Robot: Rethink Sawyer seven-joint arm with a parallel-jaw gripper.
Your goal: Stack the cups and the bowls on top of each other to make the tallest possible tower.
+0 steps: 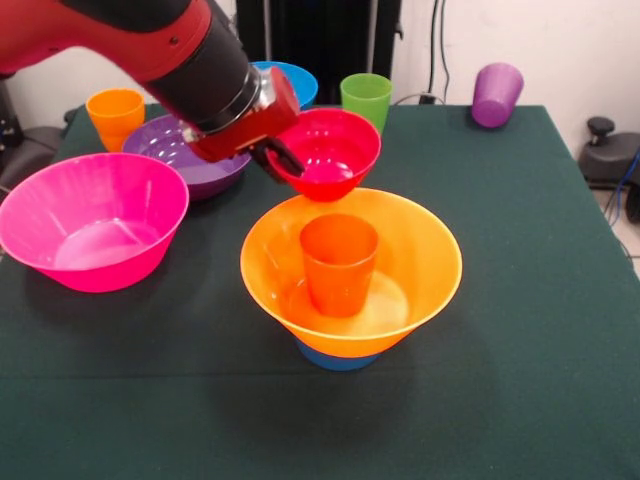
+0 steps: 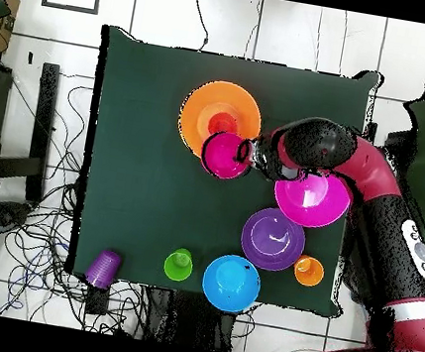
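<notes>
The tower stands near the table's front: a small light-blue bowl (image 1: 338, 357) at the base, the large orange bowl (image 1: 351, 268) (image 2: 221, 115) on it, and the red-orange cup (image 1: 339, 262) upright inside. My gripper (image 1: 277, 160) (image 2: 246, 153) is shut on the rim of the small red bowl (image 1: 328, 150) (image 2: 225, 155) and holds it tilted in the air, just behind and above the orange bowl's far rim. The large pink bowl (image 1: 92, 233), medium purple bowl (image 1: 185, 155) and medium blue bowl (image 1: 293, 81) sit on the table.
The yellow-orange cup (image 1: 115, 116) and green cup (image 1: 366, 99) stand upright at the back. The purple cup (image 1: 496, 95) lies tipped at the table's far right corner. The arm crosses over the purple bowl.
</notes>
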